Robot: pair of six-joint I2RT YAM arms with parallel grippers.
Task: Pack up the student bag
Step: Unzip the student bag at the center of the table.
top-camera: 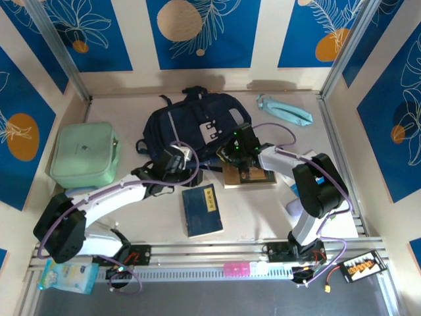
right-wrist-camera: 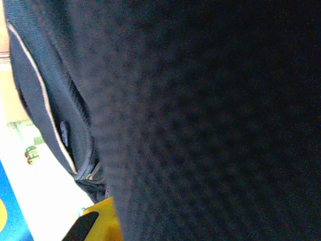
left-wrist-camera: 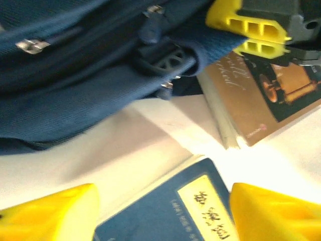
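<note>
Finding 1, position. The student bag (top-camera: 197, 122) lies flat on the worktop (top-camera: 131, 118), front pocket up, towards the far wall and about midway across. Its long axis runs from left to right, with the carry handle at the far end and the bottom edge turned towards the arms. Both arms reach that near edge. The left gripper (top-camera: 179, 158) sits at the bag's near left corner and the right gripper (top-camera: 227, 151) at its near right corner.

Finding 2, left gripper. In the left wrist view its yellow fingers (left-wrist-camera: 50, 213) stand well apart and hold nothing. A blue book (left-wrist-camera: 170, 211) lies on the worktop below and between them, just on the near side of the bag. Its long axis runs from near to far. You should take the left arm as the nearer one to this book.

Finding 3, right gripper. Its fingers are brought together, and from the left wrist view they appear clamped on a fold of the bag's fabric at the near edge. A brown book (top-camera: 250, 176) lies directly beneath that gripper, touching the bag's edge.

Assessment. Both books lie outside the bag, so you may judge that packing is not yet under way. The coming move turns on the fabric pinch, which looks meant to lift the bag's edge or steady it.
</note>
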